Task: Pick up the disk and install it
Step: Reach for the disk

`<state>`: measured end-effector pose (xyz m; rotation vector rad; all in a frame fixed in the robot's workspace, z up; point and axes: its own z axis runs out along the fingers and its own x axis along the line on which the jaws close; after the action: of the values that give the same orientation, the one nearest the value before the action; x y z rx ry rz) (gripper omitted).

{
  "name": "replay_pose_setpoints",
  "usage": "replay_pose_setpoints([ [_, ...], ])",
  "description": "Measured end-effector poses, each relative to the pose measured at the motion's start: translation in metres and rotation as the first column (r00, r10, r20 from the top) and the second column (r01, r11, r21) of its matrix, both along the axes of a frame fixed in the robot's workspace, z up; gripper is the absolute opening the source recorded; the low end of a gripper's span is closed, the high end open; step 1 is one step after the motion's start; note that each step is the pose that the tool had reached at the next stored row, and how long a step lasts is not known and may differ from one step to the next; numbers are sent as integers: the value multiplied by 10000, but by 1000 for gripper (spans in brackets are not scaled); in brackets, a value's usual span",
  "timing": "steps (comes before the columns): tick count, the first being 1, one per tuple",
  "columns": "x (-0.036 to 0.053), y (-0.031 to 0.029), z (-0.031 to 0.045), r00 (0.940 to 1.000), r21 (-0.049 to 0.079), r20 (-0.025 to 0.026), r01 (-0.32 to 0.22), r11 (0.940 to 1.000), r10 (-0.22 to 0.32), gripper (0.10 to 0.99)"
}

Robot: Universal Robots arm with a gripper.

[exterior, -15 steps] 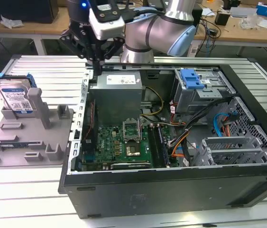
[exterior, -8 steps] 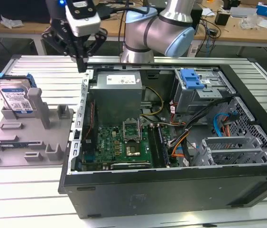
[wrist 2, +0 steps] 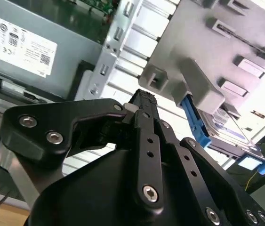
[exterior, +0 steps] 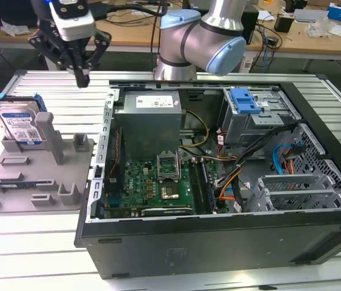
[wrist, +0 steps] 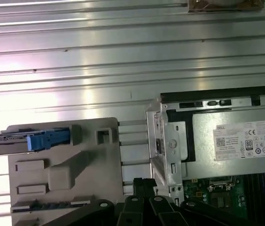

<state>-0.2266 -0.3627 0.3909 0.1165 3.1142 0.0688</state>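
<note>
The disk (exterior: 19,124) has not been picked up. It is seen standing on edge in a slot of a grey fixture (exterior: 43,176), near the desk (exterior: 37,254) edge on the exterior view's left, with its blue bracket uppermost. Neither step of the task is judged to be done; both the lifting and the installing are left.

Nearest in the exterior view, the dark wall of an open computer case (exterior: 218,242) is laid along the desk's near edge. Inside it a green motherboard (exterior: 158,182) is seen. Beside that there is a tangle of cables (exterior: 285,157), and farther back a grey power supply (exterior: 152,115) and a metal drive cage (exterior: 261,118) with a blue latch (exterior: 244,100).

Toward the desk's far edge, the gripper (exterior: 83,77) is held in the air over the bare strip of desk between the fixture and the case. Its fingers are pressed together and nothing is held between them. It is well apart from the disk.

No obstacle is seen between the two, though the fixture's upright posts (exterior: 46,130) stand just beside the disk. The cables are judged to crowd the space in front of the drive cage.

Farthest off, cluttered workbenches (exterior: 315,24) are seen beyond the desk.
</note>
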Motion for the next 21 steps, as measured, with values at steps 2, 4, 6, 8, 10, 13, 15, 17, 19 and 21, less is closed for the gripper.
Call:
replay_pose_setpoints([
  [2,-110,37,-4,10000,-1,-1,2,10000,-2,106],
  [4,-262,85,-11,10000,-3,0,2,10000,-2,106],
  [6,-348,107,-16,10000,-4,-1,0,10000,0,106],
  [8,-470,115,-27,10000,-4,-5,1,10000,-1,106],
  [10,-615,125,-41,10000,-4,-10,2,10000,-2,106],
  [13,-771,167,-57,10000,-3,-10,1,10000,-1,106],
  [15,-855,205,-67,10000,-4,-11,0,10000,0,106],
  [17,-935,253,-76,10000,-3,-11,2,10000,-2,106],
  [19,-1049,353,-85,10000,-5,-14,1,10000,-1,106],
  [21,-1097,385,-89,10000,-3,-10,2,10000,-2,106],
])
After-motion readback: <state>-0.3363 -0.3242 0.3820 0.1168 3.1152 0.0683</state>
